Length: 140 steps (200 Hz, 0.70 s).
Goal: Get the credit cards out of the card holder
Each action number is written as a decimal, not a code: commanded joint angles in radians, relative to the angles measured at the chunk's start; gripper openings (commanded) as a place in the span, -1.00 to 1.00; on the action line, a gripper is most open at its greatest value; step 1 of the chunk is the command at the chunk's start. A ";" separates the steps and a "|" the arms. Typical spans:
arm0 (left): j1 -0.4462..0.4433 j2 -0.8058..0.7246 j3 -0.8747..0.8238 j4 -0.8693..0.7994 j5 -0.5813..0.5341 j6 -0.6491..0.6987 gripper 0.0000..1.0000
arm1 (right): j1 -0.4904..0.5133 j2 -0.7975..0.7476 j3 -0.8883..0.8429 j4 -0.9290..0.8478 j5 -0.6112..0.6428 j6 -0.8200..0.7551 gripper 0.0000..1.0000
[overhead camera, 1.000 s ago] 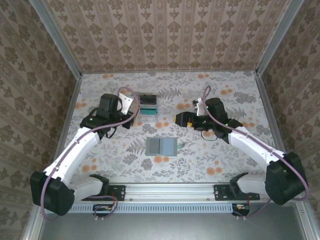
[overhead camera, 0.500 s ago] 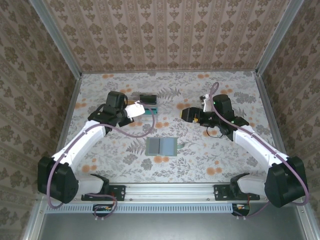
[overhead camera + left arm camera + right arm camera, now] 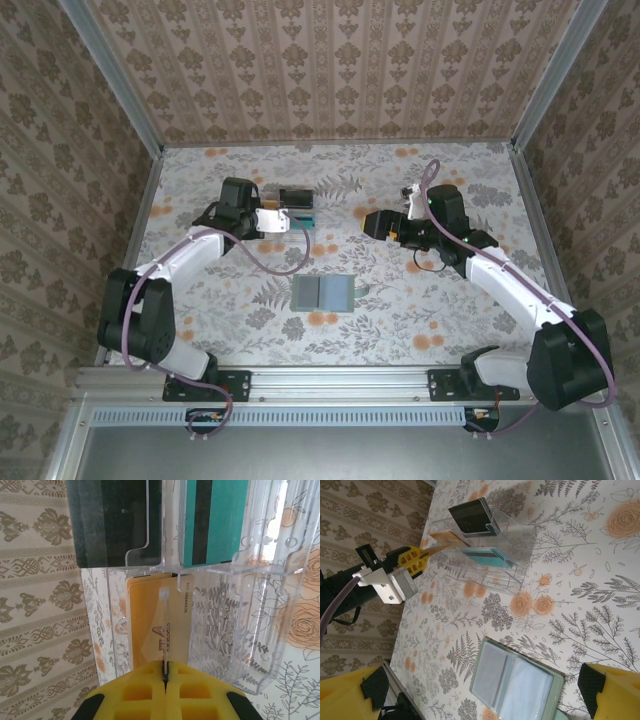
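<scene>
Left hand: our left hand (image 3: 165, 676) has its yellow fingers pressed together with no gap, the tips at the near edge of a credit card (image 3: 157, 625). We cannot tell whether they pinch it or only push against it.

Credit card: yellow-orange, face toward the left wrist camera, sitting in the lower compartment of the clear tray (image 3: 260, 630). In the right wrist view it leans from the tray toward the left hand. We judge it sits this way because it is being fed into the slot.

Clear tray: stands at the far side of the surface (image 3: 420, 310). It already holds a dark card (image 3: 107, 520) and a teal card (image 3: 215, 520) upright in the compartments above, so the orange card gets its own slot.

Card holder: the sage-green wallet (image 3: 322, 293) lies open and flat near the middle of the surface, well apart from the tray, with its paler pockets facing up. We cannot tell whether a card remains inside.

Right hand: our right hand (image 3: 368, 224) hovers with its fingers (image 3: 350, 695) spread wide and nothing between them, its camera looking down on the open wallet. We read that as readiness to steady or reach it.

Step in hand: seating a removed card in the tray, in our judgement.

Risk: the card could catch on the tray's lip and tip out.
</scene>
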<state>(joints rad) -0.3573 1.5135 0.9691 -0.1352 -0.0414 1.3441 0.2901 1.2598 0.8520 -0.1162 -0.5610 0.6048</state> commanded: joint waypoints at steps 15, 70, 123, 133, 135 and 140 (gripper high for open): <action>0.016 0.058 0.041 0.052 0.036 0.036 -1.00 | -0.013 0.026 0.042 0.008 -0.027 -0.002 1.00; 0.021 0.110 0.068 0.072 0.049 0.021 -1.00 | -0.020 0.062 0.053 0.016 -0.039 0.004 1.00; 0.024 0.137 0.085 0.056 0.055 0.008 -0.99 | -0.022 0.087 0.056 0.039 -0.051 0.020 1.00; 0.027 0.139 0.089 0.056 0.056 0.002 -0.92 | -0.022 0.090 0.057 0.043 -0.052 0.021 1.00; 0.027 0.139 0.088 0.054 0.059 0.000 -0.91 | -0.022 0.091 0.058 0.043 -0.053 0.021 1.00; 0.028 0.140 0.089 0.056 0.060 -0.003 -0.91 | -0.023 0.092 0.057 0.044 -0.054 0.023 1.00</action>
<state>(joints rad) -0.3443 1.6371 1.0245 -0.0772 -0.0139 1.3548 0.2726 1.3430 0.8745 -0.1062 -0.5846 0.6094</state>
